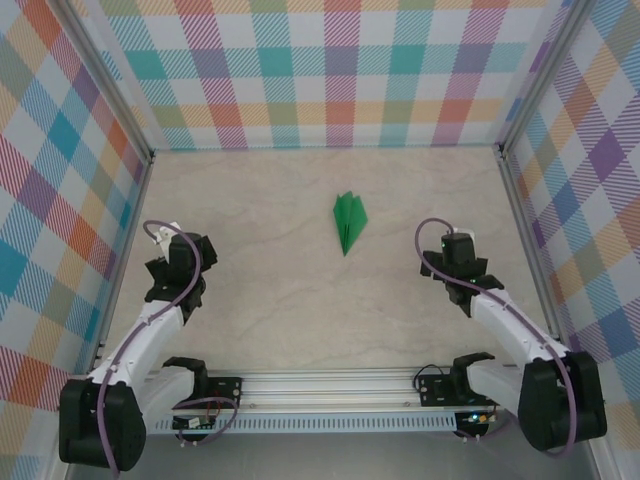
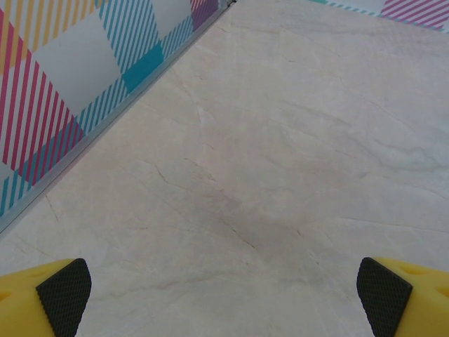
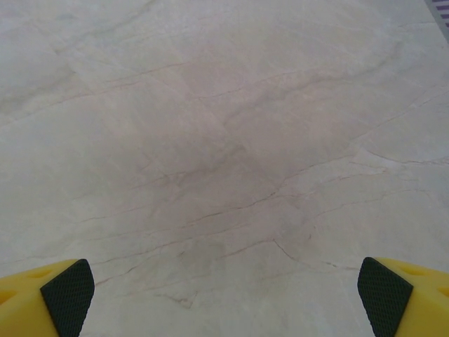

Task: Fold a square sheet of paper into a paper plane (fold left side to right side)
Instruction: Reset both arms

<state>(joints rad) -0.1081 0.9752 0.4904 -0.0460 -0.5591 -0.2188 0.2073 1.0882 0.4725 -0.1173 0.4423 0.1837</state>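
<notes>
Top external shows us the slim, pointed, bright green paper plane [image 1: 349,222] lying nearer the far edge of the pale marbled table [image 1: 260,310]. The left gripper [image 2: 224,300] and right gripper [image 3: 224,298] gape empty; we fear any careless touch would slide or unfold it.

The paper plane [image 1: 349,221] lies flat on the pale marble-look table, around the middle and slightly toward the far wall. It is bright green, slim, creased along its centre, with its point facing the arms.
</notes>
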